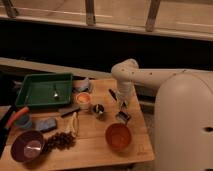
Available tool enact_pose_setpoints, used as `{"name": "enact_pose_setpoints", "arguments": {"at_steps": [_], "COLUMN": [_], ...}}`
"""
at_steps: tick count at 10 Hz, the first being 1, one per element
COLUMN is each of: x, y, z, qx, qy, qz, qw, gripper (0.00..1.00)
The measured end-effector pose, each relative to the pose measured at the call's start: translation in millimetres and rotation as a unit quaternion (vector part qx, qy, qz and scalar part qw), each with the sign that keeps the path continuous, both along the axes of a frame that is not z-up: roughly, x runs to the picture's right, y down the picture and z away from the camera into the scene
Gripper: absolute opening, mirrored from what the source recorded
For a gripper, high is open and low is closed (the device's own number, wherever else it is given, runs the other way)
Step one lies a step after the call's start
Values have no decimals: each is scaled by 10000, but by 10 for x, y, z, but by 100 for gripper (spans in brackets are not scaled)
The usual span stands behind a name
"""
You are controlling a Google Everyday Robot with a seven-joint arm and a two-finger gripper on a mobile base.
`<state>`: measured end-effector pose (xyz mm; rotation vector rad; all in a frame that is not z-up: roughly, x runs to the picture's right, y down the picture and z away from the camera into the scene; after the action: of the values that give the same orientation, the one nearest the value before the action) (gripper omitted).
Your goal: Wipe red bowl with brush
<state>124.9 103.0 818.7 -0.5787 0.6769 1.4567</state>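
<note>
The red bowl [118, 136] stands upright near the front edge of the wooden table [95, 150], glossy orange-red. My gripper [122, 116] hangs from the white arm, just above and behind the bowl's far rim. A slim black stick, the brush [112, 94], slants just left of the wrist. Its lower end shows below the gripper. I cannot tell whether the brush touches the bowl.
A small orange-rimmed cup [83, 100] and a dark metal cup [98, 109] stand left of the gripper. A green tray [30, 97] sits at the back left. A purple bowl [27, 146], grapes [61, 141], a banana [74, 123] and an orange-handled tool [15, 117] lie at the front left.
</note>
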Motion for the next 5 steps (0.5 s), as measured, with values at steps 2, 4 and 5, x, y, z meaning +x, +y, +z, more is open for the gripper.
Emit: {"name": "enact_pose_setpoints", "arguments": {"at_steps": [2, 4, 5], "x": [-52, -108, -104], "y": [-28, -68, -82], "z": [-81, -170, -223], "qx": [57, 109, 120], "qy": [13, 18, 22], "qz": [-126, -220, -253], "qw": [9999, 9997, 9996], "gripper": [0, 0, 0]}}
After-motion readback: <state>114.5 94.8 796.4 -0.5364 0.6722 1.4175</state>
